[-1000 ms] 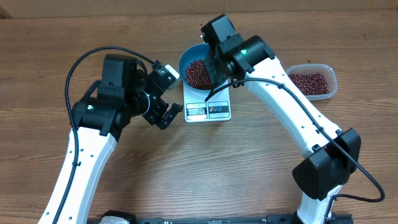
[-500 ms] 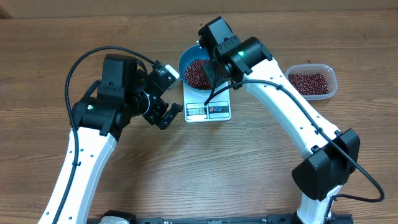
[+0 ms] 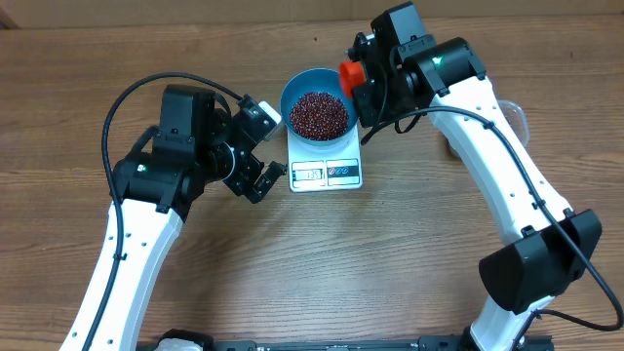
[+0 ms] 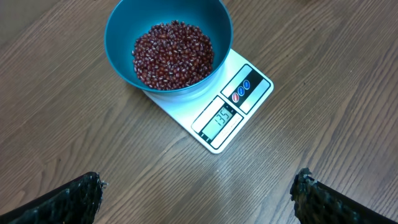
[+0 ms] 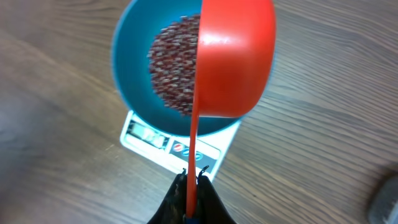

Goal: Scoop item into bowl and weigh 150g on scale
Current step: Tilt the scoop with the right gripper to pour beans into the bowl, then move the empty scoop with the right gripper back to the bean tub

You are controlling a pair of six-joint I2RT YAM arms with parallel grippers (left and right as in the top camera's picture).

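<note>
Worktop (image 3: 390, 263): wood; scale (image 4: 252, 84) far centre, bowl (image 4: 119, 37) of beans (image 4: 174, 53) set on it.
left jaws: wide open, empty.
right jaws: closed on scoop (image 5: 236, 56) handle.
Risk: target overshot if next scoop is overfilled.

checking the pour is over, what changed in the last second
The right gripper, shut on the red scoop, swung right, off the middle of the bowl to its right rim, so the whole heap of beans now shows. The left gripper, open, the bowl and the scale stayed put.
</note>
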